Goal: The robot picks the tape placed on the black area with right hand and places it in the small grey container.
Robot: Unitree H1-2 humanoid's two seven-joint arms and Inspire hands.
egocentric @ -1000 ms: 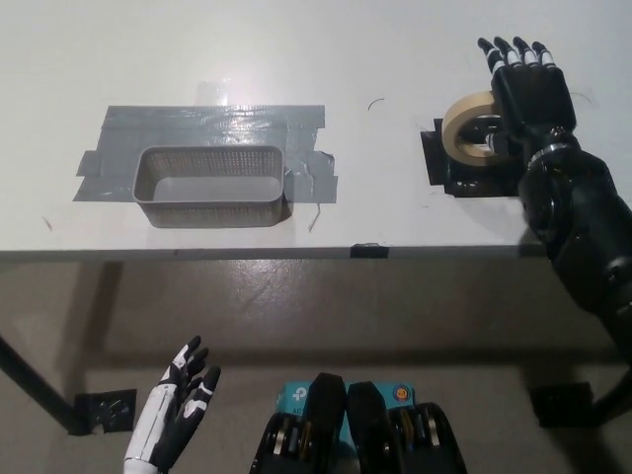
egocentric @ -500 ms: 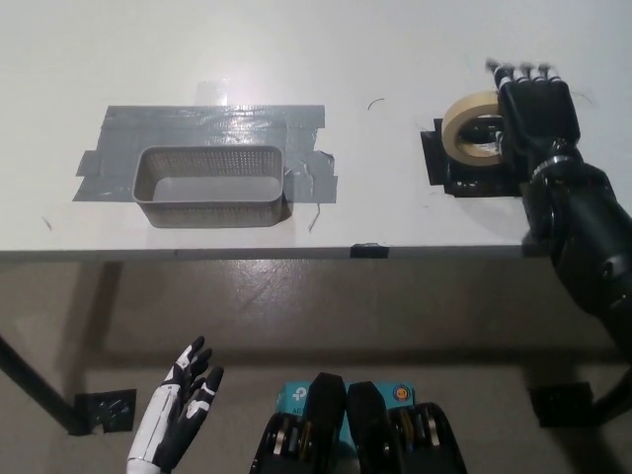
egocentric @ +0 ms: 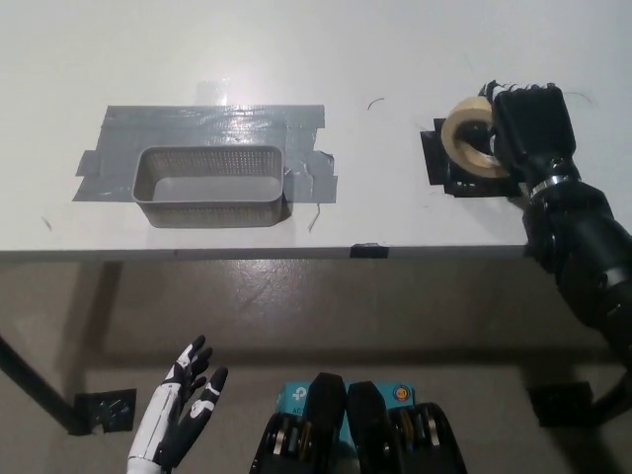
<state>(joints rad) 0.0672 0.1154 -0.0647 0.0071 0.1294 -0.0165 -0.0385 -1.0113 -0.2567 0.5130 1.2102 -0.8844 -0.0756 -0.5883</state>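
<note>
Tape (egocentric: 471, 136) on black area (egocentric: 444, 170), tilted on edge, right hand (egocentric: 528, 123) fingers curled around its rim (light, stiff ring; likely best held across rim); left hand (egocentric: 183, 410) idle, open below counter (egocentric: 395, 59).

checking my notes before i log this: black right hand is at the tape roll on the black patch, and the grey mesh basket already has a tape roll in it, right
Not quite. The head view shows the grey mesh basket empty. The only tape roll is over the black patch at the black right hand, whose fingers curl at it. The white left hand rests open below the table's edge.
</note>
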